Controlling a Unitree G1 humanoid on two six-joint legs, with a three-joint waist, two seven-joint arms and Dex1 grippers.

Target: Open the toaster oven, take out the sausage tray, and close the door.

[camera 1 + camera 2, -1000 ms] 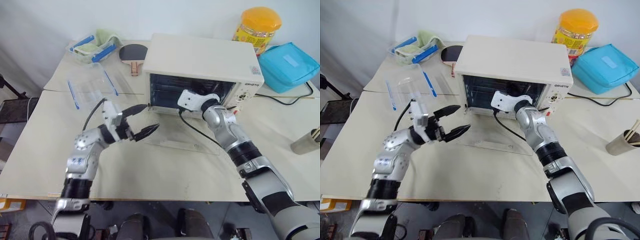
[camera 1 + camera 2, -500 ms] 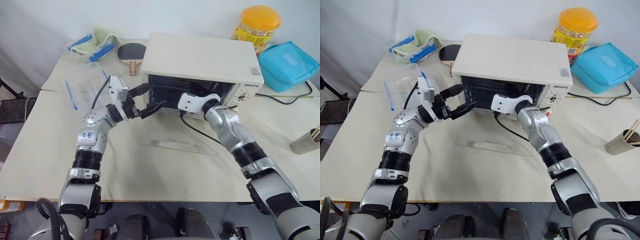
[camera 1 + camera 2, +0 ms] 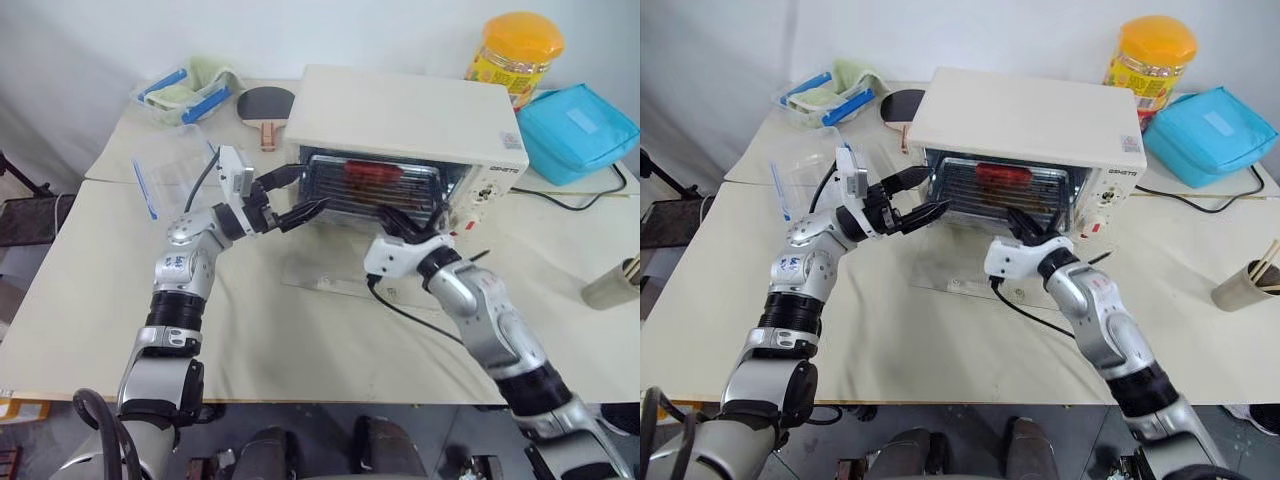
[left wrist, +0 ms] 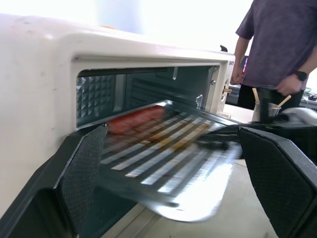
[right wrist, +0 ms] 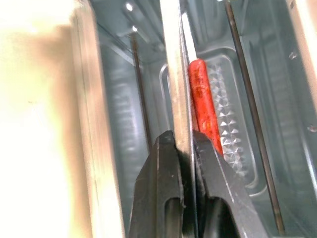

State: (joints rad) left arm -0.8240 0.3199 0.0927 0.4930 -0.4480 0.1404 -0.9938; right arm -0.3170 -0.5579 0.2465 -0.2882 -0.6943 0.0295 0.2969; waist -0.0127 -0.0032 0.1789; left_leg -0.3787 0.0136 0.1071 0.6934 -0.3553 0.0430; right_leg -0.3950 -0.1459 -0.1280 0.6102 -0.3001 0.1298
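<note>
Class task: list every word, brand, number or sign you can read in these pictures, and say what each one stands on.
Brand word on the oven, front right panel: dark capitals, too small to read surely.
Sticker on the oven's top right corner: too small to read.
Label of the yellow jar: printing blurred, unreadable.
Blue lettering on the silver casing of my left forearm: too small to read.

Toaster oven (image 3: pixel 400 115) – matt cream-white painted shell, cavity walls of embossed, dimpled shiny metal. Sausage tray (image 4: pixel 168 158) pinched at its rim by the right gripper (image 5: pixel 190 144) – thin glossy silver metal, ridged, grease-stained; sausage (image 5: pixel 203 104) on it red, slick. Door (image 3: pixel 980 275) lying flat below that gripper – clear smooth glass. Left gripper (image 4: pixel 168 163) fingers (image 4: pixel 86 173) – black textured plastic or rubber pads.
</note>
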